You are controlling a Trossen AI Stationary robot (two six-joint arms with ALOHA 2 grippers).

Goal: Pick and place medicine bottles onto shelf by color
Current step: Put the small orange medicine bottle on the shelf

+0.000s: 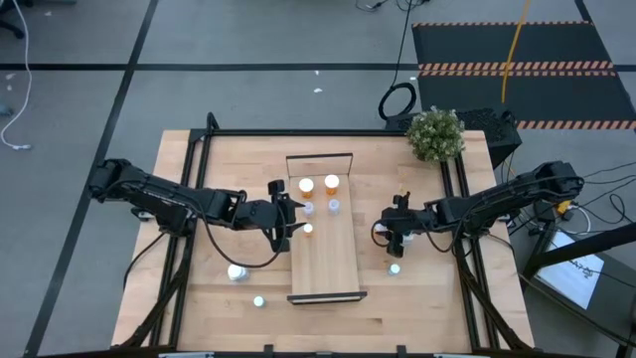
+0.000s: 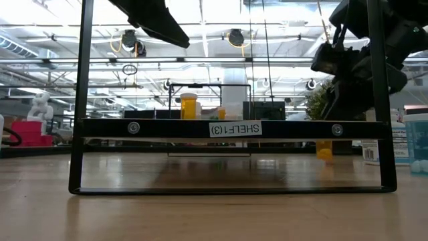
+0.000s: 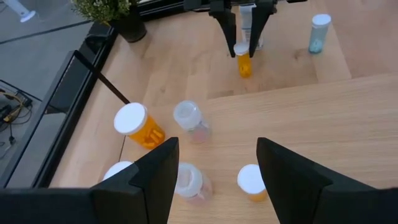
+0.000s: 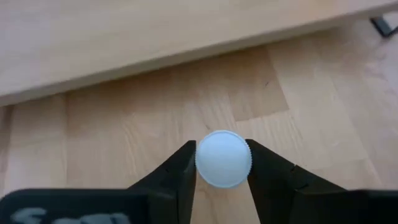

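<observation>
High view: right claw (image 1: 395,235) sits centre-right over the tabletop (image 1: 427,298), beside the shelf (image 1: 323,264); left claw (image 1: 286,215) hangs over the shelf's left edge. On the shelf's upper part stand two orange bottles (image 1: 306,185), two pale ones and one small orange. At least four more bottles stand on the tabletop, lower left and centre right.

Low view: shelf rail (image 2: 231,128) spans the frame; one orange bottle (image 2: 189,106) rises behind it, another small orange one (image 2: 324,148) shows right of centre under a claw.

Left wrist view: left claw (image 3: 214,163) stands wide and empty over shelf bottles; far off, upper centre, the right claw straddles a small orange bottle (image 3: 243,62).

Right wrist view: right claw (image 4: 222,163) fingers touch both sides of a white cap (image 4: 223,158), frame centre; grip looks closed on the bottle.

Risk: the hold is on the round cap alone, so the bottle could likely slip or tip on lifting; a low carry may knock it against the shelf edge (image 4: 155,56).
</observation>
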